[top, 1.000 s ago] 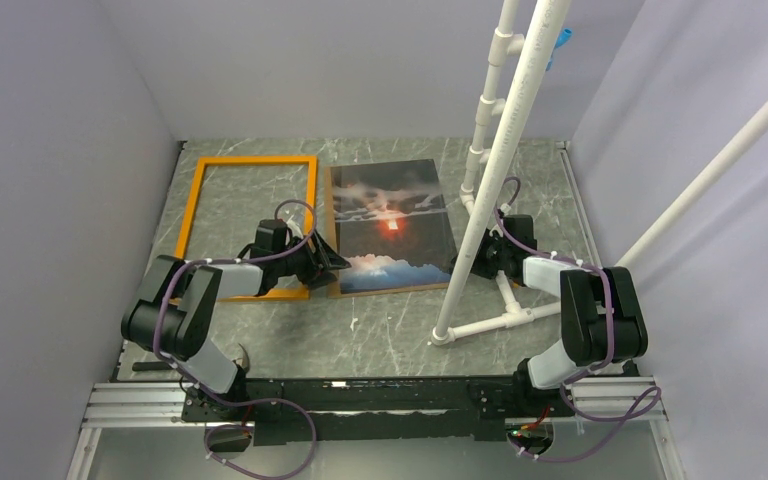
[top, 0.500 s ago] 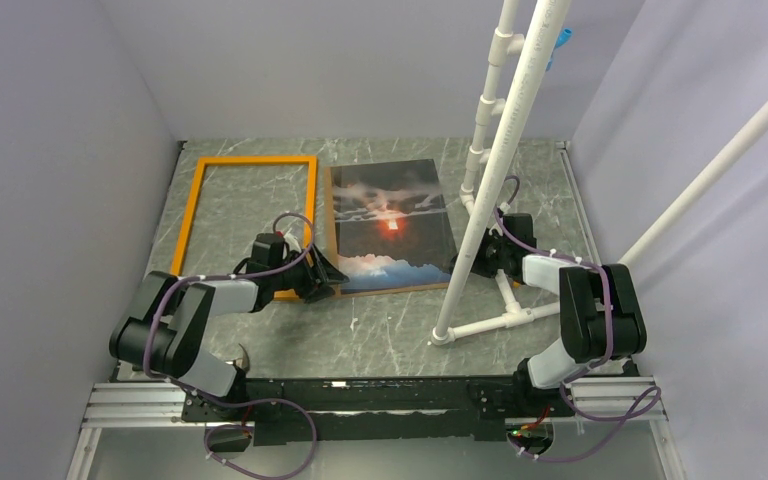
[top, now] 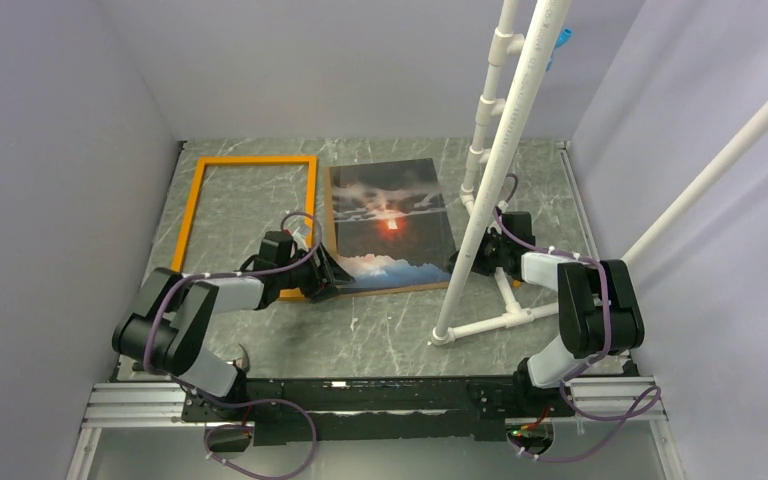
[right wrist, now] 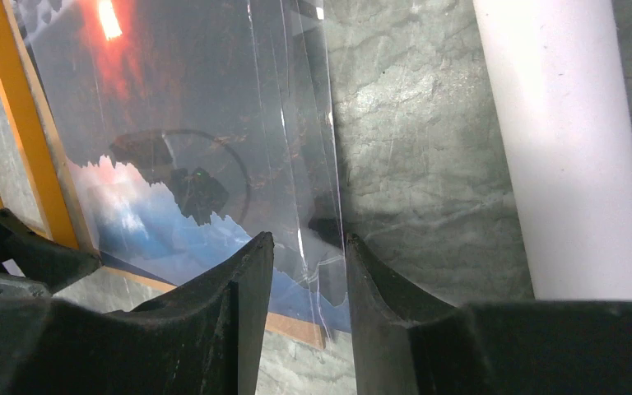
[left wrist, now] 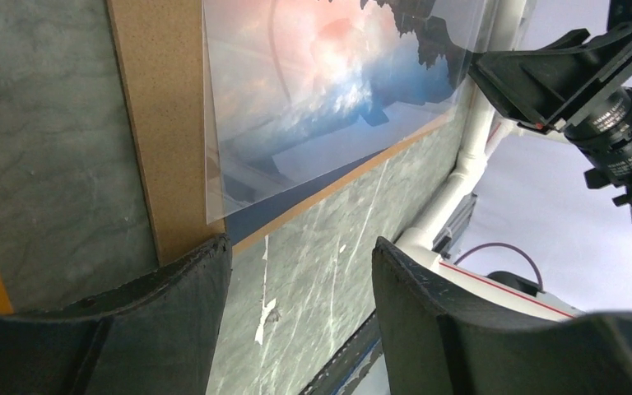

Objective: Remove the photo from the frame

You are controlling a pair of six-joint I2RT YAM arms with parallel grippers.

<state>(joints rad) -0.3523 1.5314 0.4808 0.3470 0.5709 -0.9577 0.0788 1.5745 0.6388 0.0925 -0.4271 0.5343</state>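
Observation:
The orange frame lies flat and empty at the back left. Just right of it lies the photo, a red sun over clouds, on a brown backing board and under a clear sheet. My left gripper is at the photo's near left corner, low over the table, open with only bare table between its fingers. At the near right corner my right gripper stands open by a narrow gap, and the clear sheet's raised edge runs between its fingers. The photo lies left of that edge.
A white pipe stand rises just right of the photo, and its upright is close beside my right fingers. Its foot pipes lie on the table near the right arm. Grey walls enclose both sides and the back.
My left arm has shifted slightly along the photo's near left corner. The right jaws have narrowed a little. Frame and photo have not moved.

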